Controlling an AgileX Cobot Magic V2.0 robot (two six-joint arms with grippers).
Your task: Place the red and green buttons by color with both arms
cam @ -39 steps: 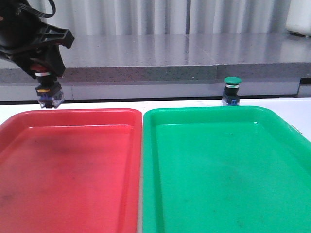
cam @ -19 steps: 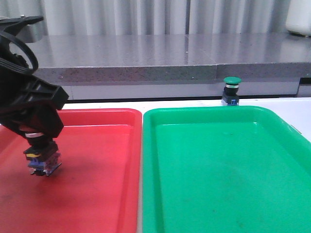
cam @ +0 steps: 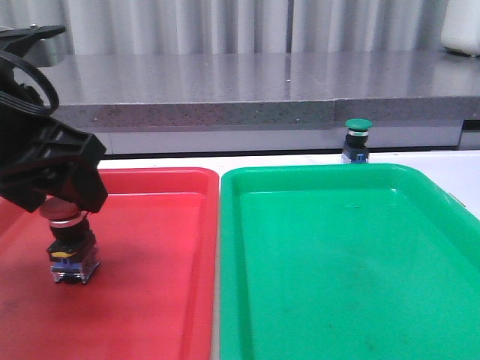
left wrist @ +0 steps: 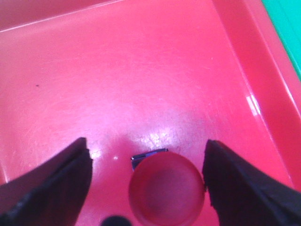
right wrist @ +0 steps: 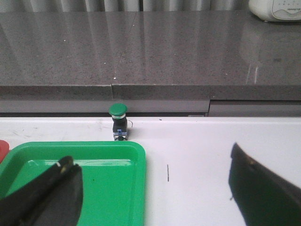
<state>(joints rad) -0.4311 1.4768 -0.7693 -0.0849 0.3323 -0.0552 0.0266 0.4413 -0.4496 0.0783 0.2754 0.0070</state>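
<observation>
At the left edge of the front view the left gripper (cam: 64,214) sits low over the red tray (cam: 150,300), and the red button (cam: 73,255) stands upright on the tray floor beneath it. In the left wrist view the fingers (left wrist: 51,188) stand spread, seemingly clear of the cap, though contact on one side is hard to rule out. The green button (cam: 357,141) stands on the white table (cam: 457,169) just behind the green tray (cam: 337,262), right of centre, and the right gripper (right wrist: 155,197) hangs wide open, empty.

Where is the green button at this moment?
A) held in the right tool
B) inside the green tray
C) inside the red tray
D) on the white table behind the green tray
D: the green button stands upright on the white table, beyond the far rim of the green tray.
</observation>
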